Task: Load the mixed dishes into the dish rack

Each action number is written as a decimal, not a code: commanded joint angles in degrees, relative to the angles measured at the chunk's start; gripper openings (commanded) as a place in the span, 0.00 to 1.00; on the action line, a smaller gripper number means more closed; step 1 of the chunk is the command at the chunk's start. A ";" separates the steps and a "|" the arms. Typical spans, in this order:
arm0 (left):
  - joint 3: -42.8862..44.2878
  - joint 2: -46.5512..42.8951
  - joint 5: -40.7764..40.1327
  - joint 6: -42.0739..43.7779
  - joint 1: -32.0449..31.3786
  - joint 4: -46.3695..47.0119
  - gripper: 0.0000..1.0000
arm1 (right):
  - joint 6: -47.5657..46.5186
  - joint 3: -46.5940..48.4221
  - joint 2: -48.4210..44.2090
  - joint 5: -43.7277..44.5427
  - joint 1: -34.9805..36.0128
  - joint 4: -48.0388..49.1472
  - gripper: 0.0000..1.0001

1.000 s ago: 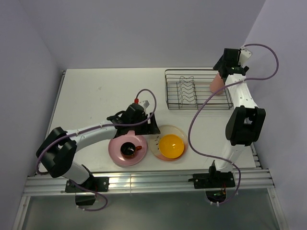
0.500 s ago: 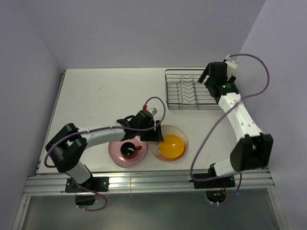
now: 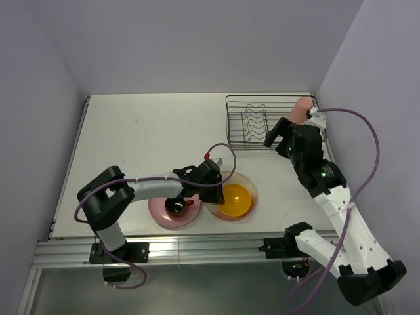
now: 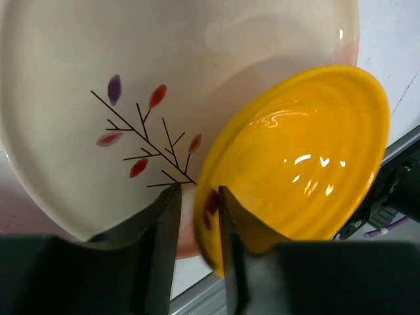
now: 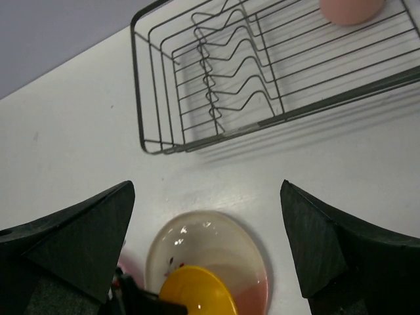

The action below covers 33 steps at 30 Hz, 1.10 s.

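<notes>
Left pincer [image 4: 198,192] straddles yellow bowl [image 4: 302,164] — rim partly hidden.

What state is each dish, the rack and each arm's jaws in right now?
Tumbler: in rack, far right corner.
Rack: on table, holds only tumbler.
Bowl: upright on cream plate.
Cream plate: flat on table, under bowl.
Pink plate: flat on table, under cup.
Cup: upright on pink plate.
Left gripper: jaws straddle bowl rim, grip unclear.
Right gripper: jaws wide open, empty, near rack.
</notes>
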 commanded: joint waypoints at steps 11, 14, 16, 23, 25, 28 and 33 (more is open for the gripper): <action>4.76 -9.26 -2.05 -0.19 0.01 -4.10 0.00 | -2.39 -3.57 -8.80 -25.05 0.59 -8.33 0.99; 4.59 -15.15 2.24 0.86 2.38 -3.67 0.00 | -0.82 -4.28 -10.83 -29.36 0.59 -7.80 0.99; 3.10 -18.07 8.19 1.13 5.53 -0.70 0.00 | -0.11 -4.28 -11.54 -31.83 0.59 -6.84 0.99; -2.79 -27.91 28.35 -1.68 14.68 16.97 0.00 | 2.87 -4.89 -11.98 -44.74 0.50 -1.48 0.99; -3.32 -28.19 30.20 -3.79 16.27 19.18 0.00 | 4.28 -5.16 -12.24 -49.30 0.50 2.03 0.99; -2.71 -27.31 31.17 -4.49 16.80 20.41 0.00 | 6.83 -5.42 -13.30 -53.36 0.41 6.25 0.99; -2.88 -25.90 31.35 -5.81 16.89 23.22 0.00 | 7.89 -3.66 -14.88 -55.57 0.50 7.23 0.99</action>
